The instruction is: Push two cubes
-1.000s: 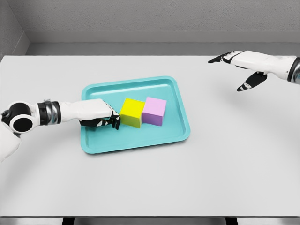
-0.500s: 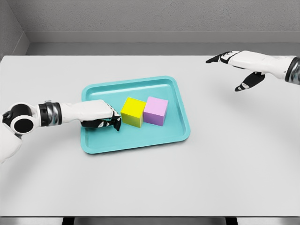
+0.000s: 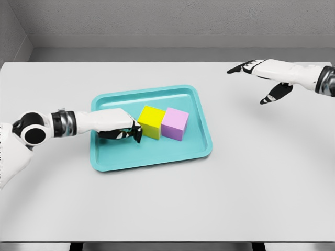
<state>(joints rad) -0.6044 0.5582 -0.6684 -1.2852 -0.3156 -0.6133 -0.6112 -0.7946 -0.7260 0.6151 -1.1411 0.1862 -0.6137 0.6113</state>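
Observation:
A yellow cube (image 3: 152,122) and a pink cube (image 3: 175,123) stand side by side, touching, on a teal tray (image 3: 152,154). My left hand (image 3: 125,129) lies low inside the tray with its fingers curled, its fingertips against the yellow cube's left face. It holds nothing. My right hand (image 3: 261,76) hovers over the table at the far right, well away from the tray, with its fingers spread.
The tray sits left of the middle of a pale grey table (image 3: 251,178). A grey wall runs behind the table's far edge. Nothing else stands on the table.
My left hand has pushed rightward, and the yellow and pink cubes have slid a little to the right on the tray. My right hand has drifted slightly left.

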